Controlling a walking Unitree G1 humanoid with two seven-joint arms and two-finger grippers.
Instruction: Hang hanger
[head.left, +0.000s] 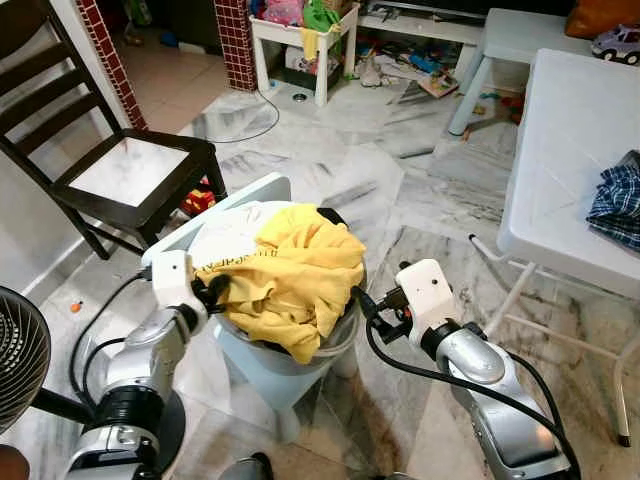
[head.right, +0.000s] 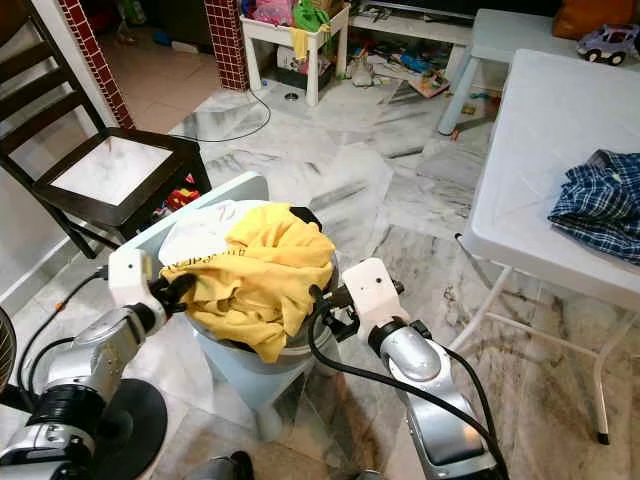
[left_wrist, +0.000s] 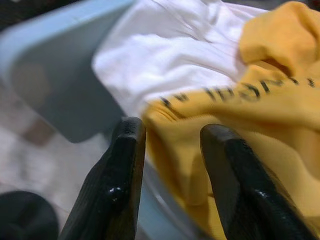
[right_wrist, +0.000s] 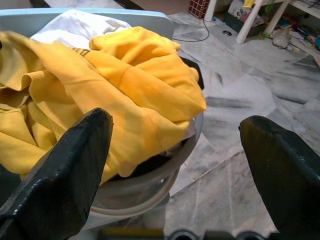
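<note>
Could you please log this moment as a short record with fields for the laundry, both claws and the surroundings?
container: clear grey tub on a pale blue chair
top item: yellow shirt heaped over the rim
beneath it: white garment
left claw: open, at the yellow shirt's edge
right claw: open wide, beside the tub's other side
hanger: none made out
nearby: dark wooden chair to the robot's left; white table to its right with a plaid shirt

Head stereo pair looks fwd and down; both eyes share the laundry tub (head.left: 300, 372) w/ yellow shirt (head.left: 295, 275). Wrist cams look along own fingers, v. close on same shirt from opposite sides.
</note>
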